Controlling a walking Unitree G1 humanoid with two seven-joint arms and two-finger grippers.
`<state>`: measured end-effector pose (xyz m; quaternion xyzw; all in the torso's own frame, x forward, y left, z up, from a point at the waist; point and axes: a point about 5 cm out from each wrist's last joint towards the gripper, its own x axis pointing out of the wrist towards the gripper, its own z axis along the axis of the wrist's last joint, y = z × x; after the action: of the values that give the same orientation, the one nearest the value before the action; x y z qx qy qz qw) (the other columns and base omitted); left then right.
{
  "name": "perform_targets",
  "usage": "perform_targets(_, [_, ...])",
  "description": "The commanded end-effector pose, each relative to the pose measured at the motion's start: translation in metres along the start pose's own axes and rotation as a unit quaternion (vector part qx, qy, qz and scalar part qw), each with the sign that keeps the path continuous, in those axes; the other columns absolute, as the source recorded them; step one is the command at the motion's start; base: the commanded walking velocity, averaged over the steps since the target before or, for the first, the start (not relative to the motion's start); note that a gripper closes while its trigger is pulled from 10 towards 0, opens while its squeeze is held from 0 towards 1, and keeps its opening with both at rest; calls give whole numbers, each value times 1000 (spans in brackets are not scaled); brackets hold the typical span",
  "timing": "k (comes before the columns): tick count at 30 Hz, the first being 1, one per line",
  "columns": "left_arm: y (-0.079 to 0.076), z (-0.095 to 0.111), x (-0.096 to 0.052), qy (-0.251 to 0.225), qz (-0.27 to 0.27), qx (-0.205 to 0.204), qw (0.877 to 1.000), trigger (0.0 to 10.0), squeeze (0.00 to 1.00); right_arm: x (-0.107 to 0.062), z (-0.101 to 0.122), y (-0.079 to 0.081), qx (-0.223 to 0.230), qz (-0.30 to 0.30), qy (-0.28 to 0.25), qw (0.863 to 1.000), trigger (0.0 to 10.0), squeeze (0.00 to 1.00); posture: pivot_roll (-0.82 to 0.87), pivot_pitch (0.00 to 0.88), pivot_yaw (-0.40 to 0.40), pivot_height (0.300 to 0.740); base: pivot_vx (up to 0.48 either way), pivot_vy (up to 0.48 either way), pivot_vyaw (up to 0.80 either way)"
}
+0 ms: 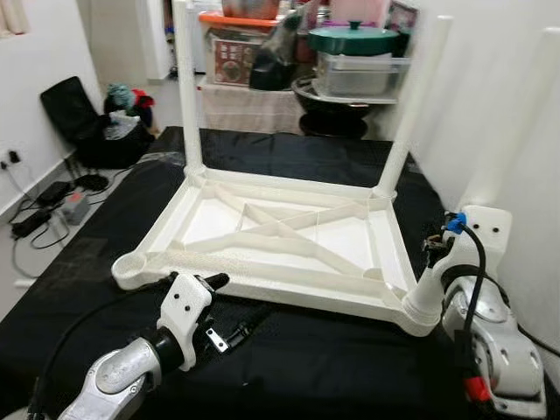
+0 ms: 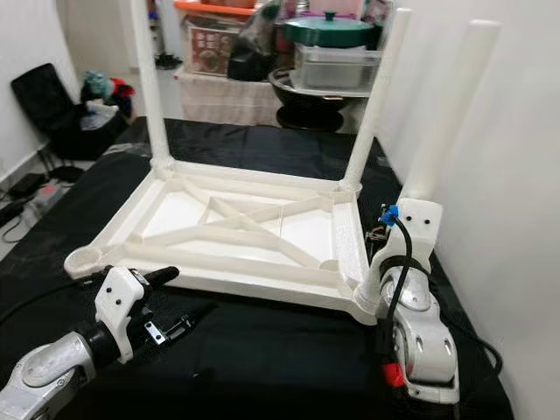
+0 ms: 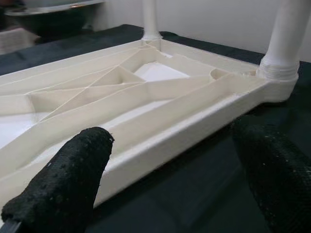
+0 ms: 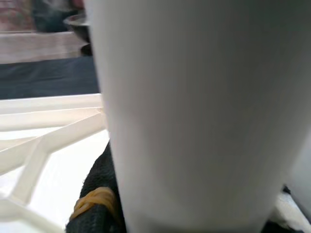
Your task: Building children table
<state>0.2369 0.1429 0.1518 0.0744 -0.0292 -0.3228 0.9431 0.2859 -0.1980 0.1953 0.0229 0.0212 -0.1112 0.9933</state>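
An upside-down white plastic table top (image 1: 297, 293) lies on a black cloth (image 1: 332, 367). White legs stand in its far-left corner (image 1: 188, 87), its far-right corner (image 1: 416, 96) and its near-right corner (image 1: 516, 114). The near-left socket (image 1: 131, 269) holds no leg. My right gripper (image 1: 435, 254) is shut on the near-right leg low down, just above its socket; that leg (image 4: 194, 107) sits right against the right wrist camera, with one black finger (image 4: 97, 199) beside it. My left gripper (image 1: 232, 302) stands open and holds nothing, just in front of the table's near edge (image 3: 160, 145).
A white wall (image 1: 525, 175) runs close along the right. Behind the table a low shelf carries boxes and a green-lidded pot (image 1: 354, 39). On the floor at left are a black bag (image 1: 83, 122) and cables with a power strip (image 1: 52, 206).
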Motion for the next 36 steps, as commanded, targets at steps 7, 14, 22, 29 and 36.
perform_targets(7, [1, 3, 8, 8, 0, 10, 1000, 10000, 0, -32, 18, 63, 127, 396, -38, 909, 10000, 1000, 113, 0, -92, 740, 0, 0, 0])
perform_targets(14, [1, 5, 7, 12, 2, 11, 1000, 10000, 0, -66, 29, 57, 100, 582, -27, 806, 10000, 0, 113, 0, -91, 740, 0, 0, 0])
perform_targets(22, [7, 5, 2, 24, 14, 16, 1000, 10000, 0, -46, 22, 52, 26, 577, -19, 816, 10000, 0, 137, 0, -103, 740, 0, 0, 0])
perform_targets(29, [7, 4, 2, 27, 12, 18, 999, 10000, 0, -43, 15, 59, 24, 574, -9, 819, 0, 0, 138, 0, -101, 740, 0, 0, 0])
perform_targets(36, [11, 4, 4, 31, 22, 21, 999, 10000, 0, 24, -26, -7, -36, 120, 98, 987, 0, 0, 126, 0, -97, 740, 0, 0, 0])
